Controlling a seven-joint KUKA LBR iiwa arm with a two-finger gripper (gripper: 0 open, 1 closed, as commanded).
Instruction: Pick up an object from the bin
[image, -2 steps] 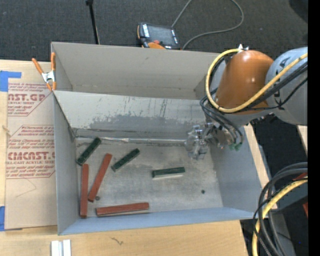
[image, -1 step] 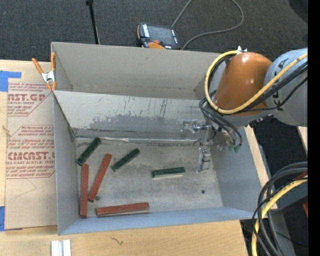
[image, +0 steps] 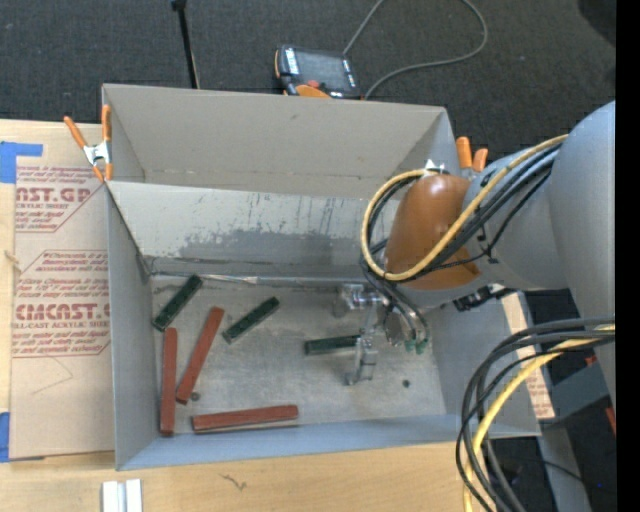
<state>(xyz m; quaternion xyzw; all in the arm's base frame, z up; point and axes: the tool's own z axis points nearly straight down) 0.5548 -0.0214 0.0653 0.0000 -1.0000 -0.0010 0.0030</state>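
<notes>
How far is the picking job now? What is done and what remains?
Done: the gripper is down in the bin, at the right end of a dark green stick lying on the floor. In hand: the grasp itself; I cannot tell whether it grips yet. Left: lifting it out; nothing is raised yet.

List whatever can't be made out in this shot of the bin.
1. Camera view: the right end of the dark green stick, mid-bin, is hidden behind the gripper.
2. The small green thing right of the gripper is too small to identify.
3. The right rear floor of the bin is covered by the orange wrist cover.
</notes>
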